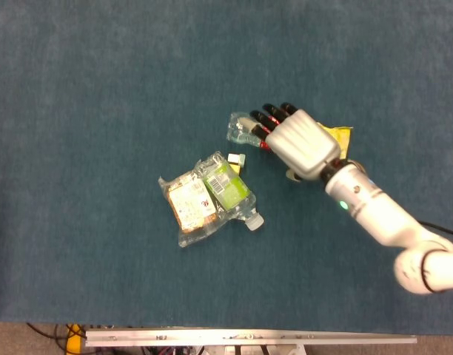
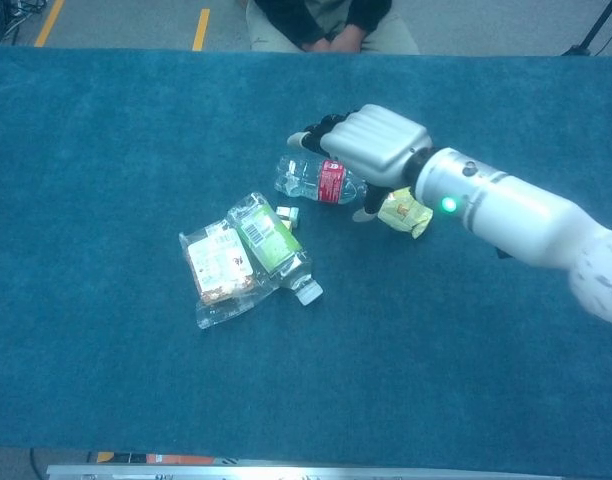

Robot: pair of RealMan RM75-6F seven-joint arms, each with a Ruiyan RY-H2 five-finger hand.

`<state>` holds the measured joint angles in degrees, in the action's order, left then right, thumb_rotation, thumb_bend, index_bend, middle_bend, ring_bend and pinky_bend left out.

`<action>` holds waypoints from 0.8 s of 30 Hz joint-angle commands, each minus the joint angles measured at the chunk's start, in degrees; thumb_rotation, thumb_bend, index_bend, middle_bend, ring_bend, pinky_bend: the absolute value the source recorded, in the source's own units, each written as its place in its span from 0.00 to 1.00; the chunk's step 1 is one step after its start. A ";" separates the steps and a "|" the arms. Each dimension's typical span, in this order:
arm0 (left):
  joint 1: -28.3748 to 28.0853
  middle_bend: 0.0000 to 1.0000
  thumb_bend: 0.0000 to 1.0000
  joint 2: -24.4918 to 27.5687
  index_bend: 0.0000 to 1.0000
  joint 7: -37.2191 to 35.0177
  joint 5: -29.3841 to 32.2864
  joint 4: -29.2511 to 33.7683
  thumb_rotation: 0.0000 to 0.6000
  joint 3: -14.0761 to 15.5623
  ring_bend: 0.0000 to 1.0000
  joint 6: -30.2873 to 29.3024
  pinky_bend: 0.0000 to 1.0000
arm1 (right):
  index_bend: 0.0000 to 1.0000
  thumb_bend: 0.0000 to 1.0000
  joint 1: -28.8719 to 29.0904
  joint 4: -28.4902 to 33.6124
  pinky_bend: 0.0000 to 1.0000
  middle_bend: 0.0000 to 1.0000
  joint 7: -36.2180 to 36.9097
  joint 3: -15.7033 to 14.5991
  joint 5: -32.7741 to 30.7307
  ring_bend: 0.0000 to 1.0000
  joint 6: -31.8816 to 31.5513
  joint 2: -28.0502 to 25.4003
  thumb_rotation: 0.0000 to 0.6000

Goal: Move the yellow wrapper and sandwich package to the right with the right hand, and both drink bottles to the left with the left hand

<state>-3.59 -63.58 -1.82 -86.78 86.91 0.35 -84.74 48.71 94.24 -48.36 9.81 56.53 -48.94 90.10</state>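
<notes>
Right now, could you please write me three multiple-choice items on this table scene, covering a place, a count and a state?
1. Where is the yellow wrapper?
A. Beside the right hand's wrist
B. On the sandwich package
C. At the left table edge

2. How many drink bottles show?
A. One
B. Two
C. Four

3. How does the green-label bottle lie?
A. Upright, alone
B. On its side against the sandwich package
C. Lifted by a hand

Answers: 1 A, the chest view shows it just below the wrist. 2 B, the red-label bottle and the green-label one. 3 B, both views show it flat, touching the package.
</notes>
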 commanded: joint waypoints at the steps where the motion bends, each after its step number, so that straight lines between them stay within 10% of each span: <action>1: 0.38 0.24 0.39 -0.03 0.32 -0.45 -0.14 -0.33 1.00 0.19 0.16 -0.39 0.14 | 0.00 0.00 4.18 -2.90 0.24 0.16 -4.27 2.11 -8.15 0.12 -0.84 3.70 1.00; 17: 2.24 0.24 0.39 -0.05 0.32 -2.41 0.82 -1.90 1.00 0.60 0.16 -1.16 0.14 | 0.07 0.00 13.08 -14.14 0.33 0.22 -6.24 2.41 -25.76 0.14 0.31 10.48 1.00; 24: 2.41 0.24 0.39 -0.04 0.32 -2.65 0.80 -2.10 1.00 0.45 0.16 -1.22 0.14 | 0.21 0.02 15.18 -16.22 0.53 0.29 -5.51 1.36 -28.42 0.27 1.19 11.65 1.00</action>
<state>-1.18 -63.63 -4.47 -85.98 84.81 0.79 -85.96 63.68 78.26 -54.06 11.35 28.29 -47.87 101.57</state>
